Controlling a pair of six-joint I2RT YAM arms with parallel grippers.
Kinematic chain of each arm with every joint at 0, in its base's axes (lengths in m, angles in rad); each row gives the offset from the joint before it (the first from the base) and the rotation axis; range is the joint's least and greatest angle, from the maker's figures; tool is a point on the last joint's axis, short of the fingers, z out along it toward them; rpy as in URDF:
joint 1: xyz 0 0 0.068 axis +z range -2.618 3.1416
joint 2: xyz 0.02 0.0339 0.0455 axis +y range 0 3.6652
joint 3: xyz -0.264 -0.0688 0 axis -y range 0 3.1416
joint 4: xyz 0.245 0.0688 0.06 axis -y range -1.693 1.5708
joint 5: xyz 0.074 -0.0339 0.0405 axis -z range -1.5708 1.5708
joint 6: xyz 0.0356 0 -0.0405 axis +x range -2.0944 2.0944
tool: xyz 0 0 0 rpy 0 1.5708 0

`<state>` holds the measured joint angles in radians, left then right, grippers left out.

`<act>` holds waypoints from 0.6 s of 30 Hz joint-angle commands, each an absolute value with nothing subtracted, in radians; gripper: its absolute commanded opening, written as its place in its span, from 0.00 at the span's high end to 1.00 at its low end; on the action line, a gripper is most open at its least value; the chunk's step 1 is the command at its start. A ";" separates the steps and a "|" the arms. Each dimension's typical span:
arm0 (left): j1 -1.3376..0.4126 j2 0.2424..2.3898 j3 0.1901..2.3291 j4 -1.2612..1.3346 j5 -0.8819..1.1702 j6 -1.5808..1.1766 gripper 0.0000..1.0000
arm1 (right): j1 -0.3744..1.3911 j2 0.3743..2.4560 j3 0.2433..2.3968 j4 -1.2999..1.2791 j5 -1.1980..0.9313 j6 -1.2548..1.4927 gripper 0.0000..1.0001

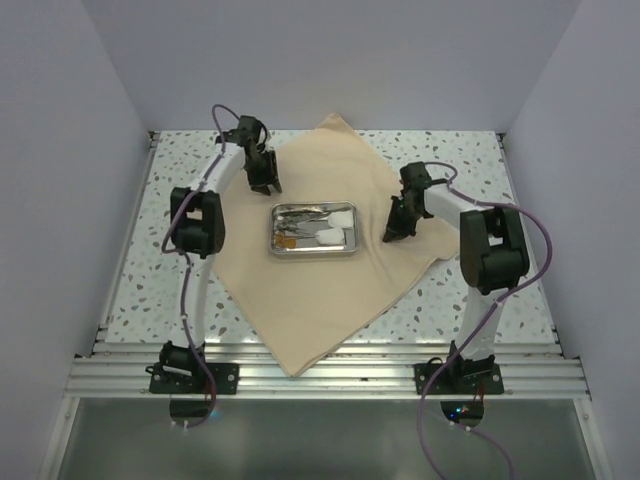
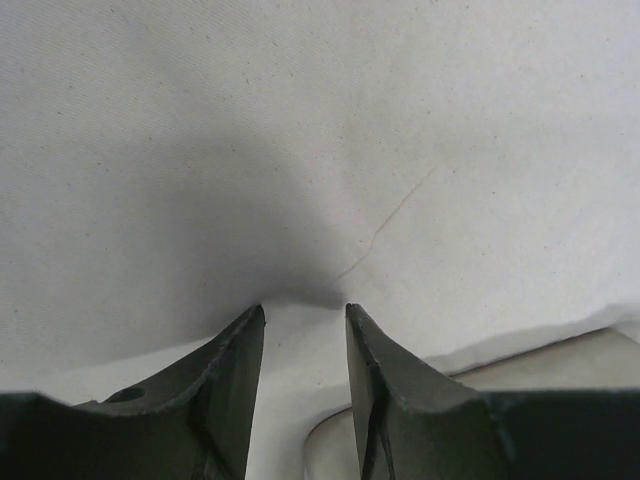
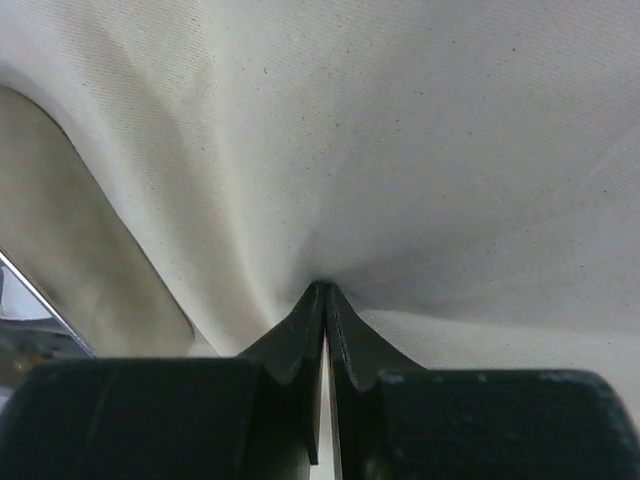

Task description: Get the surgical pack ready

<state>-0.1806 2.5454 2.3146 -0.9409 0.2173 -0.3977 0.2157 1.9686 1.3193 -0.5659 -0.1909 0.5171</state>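
The surgical pack (image 1: 320, 300) lies spread as a diamond on the tabletop (image 1: 450, 150), with the steel tray (image 1: 314, 254) at its centre so the cloth can be folded over it. My left tool (image 2: 305, 310) has its jaws apart, tips down on the cloth and gripping nothing. My right tool (image 3: 325, 288) is together. The cloth puckers into its tips, so it appears clamped on a fold, probably to lift that side over the tray.
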 commanded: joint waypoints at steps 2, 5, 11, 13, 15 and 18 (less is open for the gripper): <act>-0.160 2.452 2.136 -0.775 0.218 -0.362 0.52 | 0.226 2.000 1.420 -0.727 -0.095 0.415 0.84; -0.152 2.301 2.002 -0.769 0.143 -0.362 0.47 | 0.229 2.016 1.549 -0.790 -0.081 0.374 0.69; -0.147 2.021 1.729 -0.765 0.064 -0.376 0.46 | 0.227 2.022 1.712 -0.862 -0.067 0.325 0.50; -0.146 1.918 1.625 -0.756 0.055 -0.385 0.46 | 0.227 2.034 1.745 -0.883 -0.119 0.305 0.46; -0.146 1.856 1.524 -0.718 0.083 -0.390 0.46 | 0.229 2.036 1.743 -0.864 -0.213 0.287 0.39; -0.146 1.790 1.461 -0.718 0.103 -0.408 0.46 | 0.235 2.049 1.733 -0.862 -0.230 0.299 0.37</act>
